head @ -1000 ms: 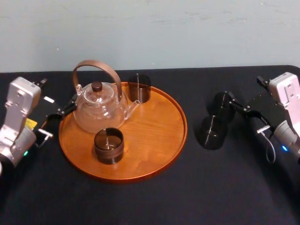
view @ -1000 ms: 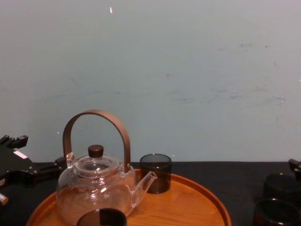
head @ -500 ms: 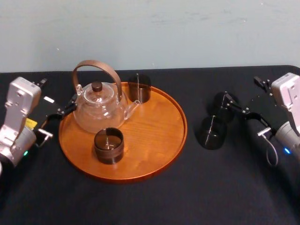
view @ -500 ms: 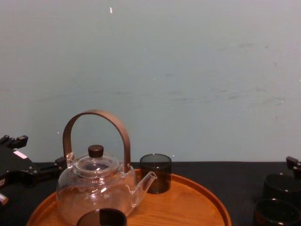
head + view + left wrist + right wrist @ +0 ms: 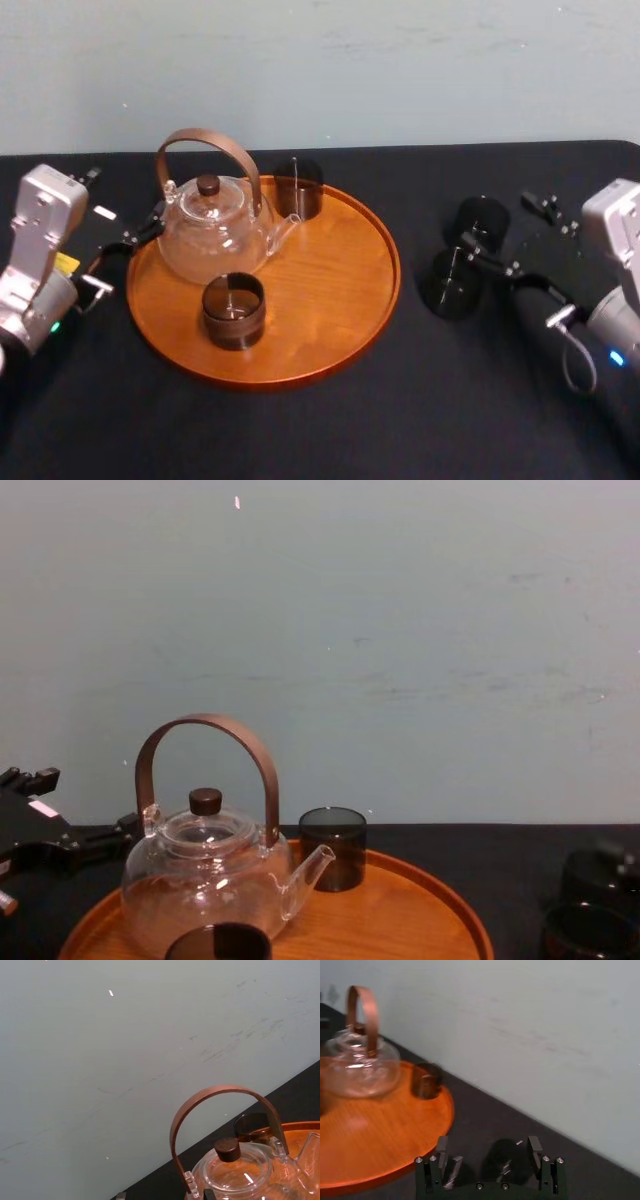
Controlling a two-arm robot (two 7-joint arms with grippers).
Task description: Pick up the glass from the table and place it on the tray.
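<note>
The farther dark smoked-glass tumbler [image 5: 483,217], a plain upright cylinder, stands on the matte black desk [image 5: 400,430], off the tray at its 3 o'clock and well apart from the rim. The nearer dark smoked-glass tumbler [image 5: 452,286], of the same form, stands just beside it at its 7 o'clock; whether they touch cannot be told.

The right gripper [image 5: 502,222] reaches in from 4 o'clock with fingers apart, set wider than the farther tumbler. The fingers are above the two tumblers, and neither tumbler is in the gap yet.

The large round orange-brown wooden tray [image 5: 330,285] has a low raised rim and a smooth grained surface. It holds three items:
- At 10 o'clock, a clear glass teapot [image 5: 212,238], round-bodied, with an arched brown handle and a dark knob on its lid; its spout points toward 3 o'clock.
- At 12 o'clock, against the rim, a rear dark glass cup [image 5: 298,188], upright.
- At 7 o'clock, a front dark glass cup [image 5: 233,311], upright.

The left gripper [image 5: 124,197] is held still above the desk at the tray's 9 o'clock, fingers apart, holding nothing.
</note>
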